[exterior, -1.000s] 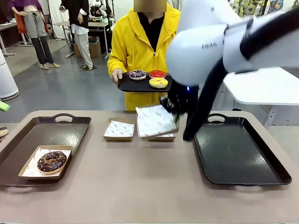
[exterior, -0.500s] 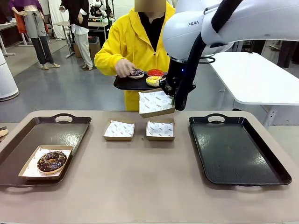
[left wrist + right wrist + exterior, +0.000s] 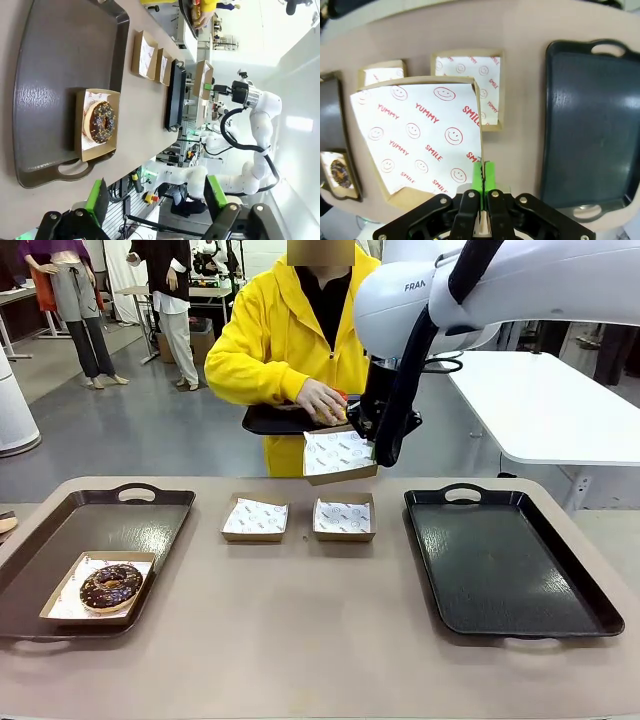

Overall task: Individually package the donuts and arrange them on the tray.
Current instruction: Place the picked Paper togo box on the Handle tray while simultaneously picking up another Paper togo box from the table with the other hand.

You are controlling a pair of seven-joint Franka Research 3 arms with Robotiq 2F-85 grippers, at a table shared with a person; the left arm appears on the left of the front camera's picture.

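Front view: right gripper [image 3: 372, 447] pinched on the box [image 3: 338, 454] rim (thin hold), so you hold it level just under the person's hand [image 3: 321, 400].

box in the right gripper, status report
Right gripper shut on box edge, held up near the person. Left gripper open. Person's hand at their small tray. One donut already boxed.
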